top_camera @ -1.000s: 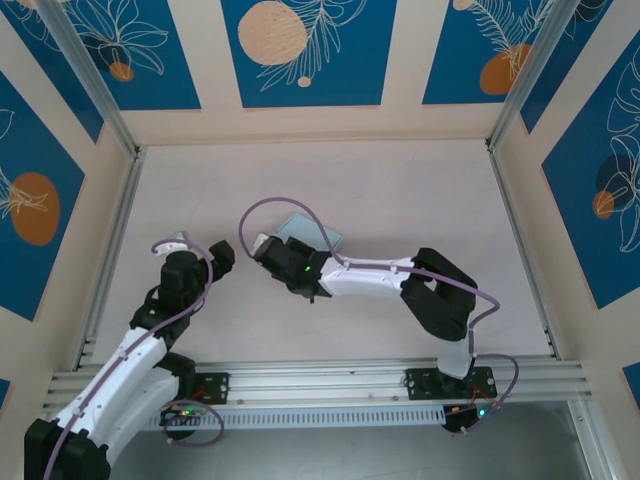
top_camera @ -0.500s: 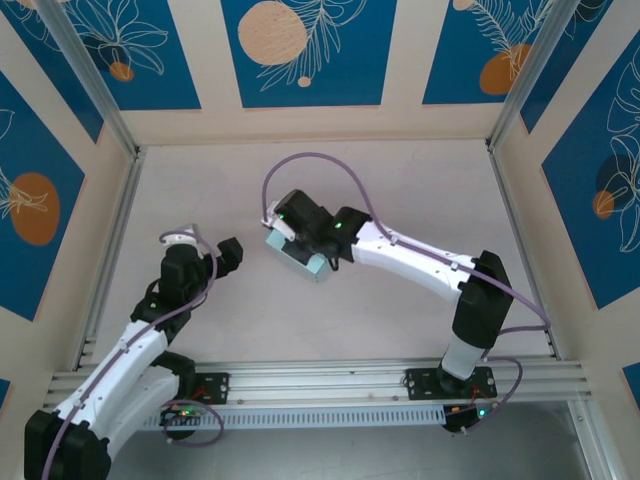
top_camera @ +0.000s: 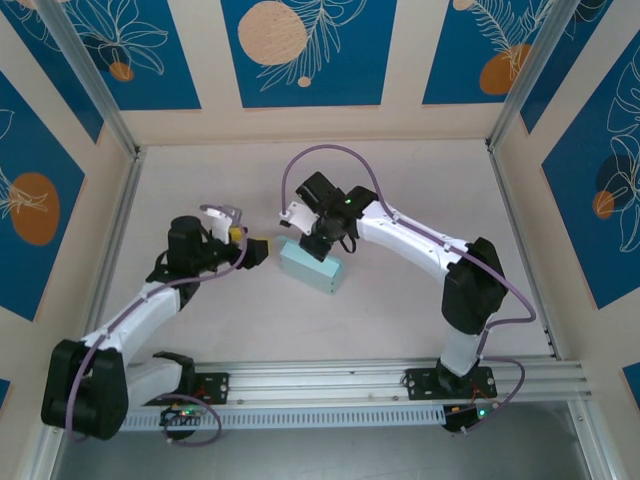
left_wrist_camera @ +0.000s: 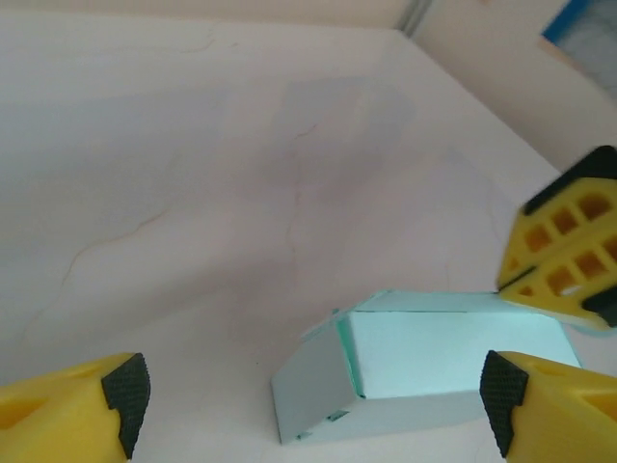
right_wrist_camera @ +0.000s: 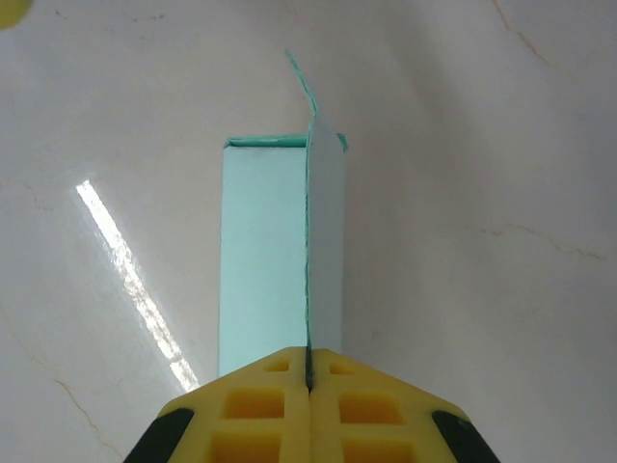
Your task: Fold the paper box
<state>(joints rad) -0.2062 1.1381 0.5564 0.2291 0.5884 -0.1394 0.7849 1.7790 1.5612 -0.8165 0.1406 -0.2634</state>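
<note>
Two grippers and one box, listed left to right from the top view.

Left gripper [top_camera: 255, 250]: left of centre, near the box. In its wrist view the fingers [left_wrist_camera: 120, 391] stand wide apart and are cut off by the lower edge.

Paper box [top_camera: 312, 268]: pale blue, held up off the table [top_camera: 420, 180] at frame centre.

Right gripper [top_camera: 318, 240]: at the box's upper end, fingers pinched together on a thin upright paper edge. In its wrist view they hide the box's near end.
</note>
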